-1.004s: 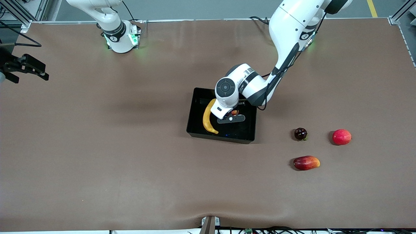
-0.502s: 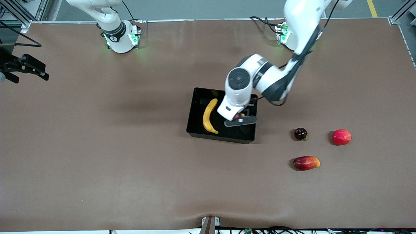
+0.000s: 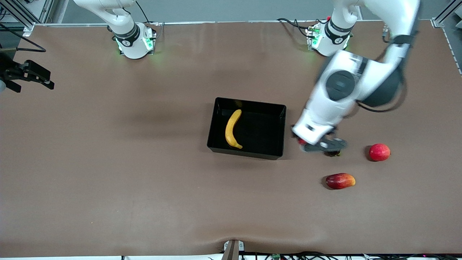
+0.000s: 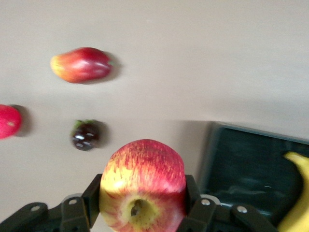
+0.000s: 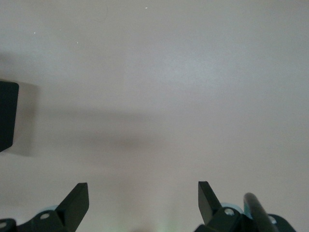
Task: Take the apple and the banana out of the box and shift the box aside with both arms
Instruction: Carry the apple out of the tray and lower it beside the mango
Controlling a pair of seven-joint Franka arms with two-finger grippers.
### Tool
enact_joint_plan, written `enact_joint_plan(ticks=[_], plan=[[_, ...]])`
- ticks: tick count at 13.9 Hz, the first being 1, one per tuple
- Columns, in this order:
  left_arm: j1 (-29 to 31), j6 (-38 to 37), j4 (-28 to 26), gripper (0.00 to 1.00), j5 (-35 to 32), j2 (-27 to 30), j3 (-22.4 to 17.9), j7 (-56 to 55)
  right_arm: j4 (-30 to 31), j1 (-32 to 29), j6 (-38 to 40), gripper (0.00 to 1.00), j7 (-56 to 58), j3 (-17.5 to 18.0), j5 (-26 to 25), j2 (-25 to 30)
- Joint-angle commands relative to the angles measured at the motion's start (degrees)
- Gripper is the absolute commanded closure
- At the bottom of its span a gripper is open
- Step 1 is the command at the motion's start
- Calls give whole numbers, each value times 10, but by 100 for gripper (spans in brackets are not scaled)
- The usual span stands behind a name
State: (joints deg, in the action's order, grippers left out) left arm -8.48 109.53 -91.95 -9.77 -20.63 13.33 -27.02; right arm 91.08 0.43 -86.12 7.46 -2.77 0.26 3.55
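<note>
My left gripper (image 3: 319, 145) is shut on the red apple with yellow streaks (image 4: 143, 186), one finger on each side. It holds the apple above the table, between the black box (image 3: 248, 154) and a small dark fruit. In the front view the apple is almost hidden under the hand. The yellow banana (image 3: 232, 129) lies in the box, on the side toward the right arm. The box (image 4: 251, 159) and the banana's tip (image 4: 297, 193) also show in the left wrist view. My right gripper (image 5: 143, 193) is open and empty over bare table; that arm waits.
A small dark round fruit (image 4: 86, 135) lies just under my left hand. A round red fruit (image 3: 379, 152) lies beside it toward the left arm's end. A red and yellow oval fruit (image 3: 340, 181) lies nearer the front camera.
My left gripper has lifted out of the box with the apple and swung toward the left arm's end, to over the dark fruit. The banana and the box have not moved.
</note>
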Motion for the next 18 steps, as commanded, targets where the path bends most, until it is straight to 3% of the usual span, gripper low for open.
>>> enact_joint_plan(ticks=[1,6,8,10,15,18], plan=[[58,7,-18,100,-4,-8,4,39,-2,-7,5,0,2,5,-3,2],[118,112,-64,100,-55,-56,4,60,-2,-8,9,0,2,5,-3,2],[140,135,-67,100,-101,-70,6,91,-2,-8,9,0,2,5,-3,2],[161,174,-67,100,-101,-92,6,131,-2,-8,9,0,2,5,-3,2],[178,208,-39,100,-107,-130,-1,215,-2,-9,9,0,2,5,-3,2],[212,209,11,100,-105,-172,-1,316,-2,-10,9,0,2,5,-3,2]])
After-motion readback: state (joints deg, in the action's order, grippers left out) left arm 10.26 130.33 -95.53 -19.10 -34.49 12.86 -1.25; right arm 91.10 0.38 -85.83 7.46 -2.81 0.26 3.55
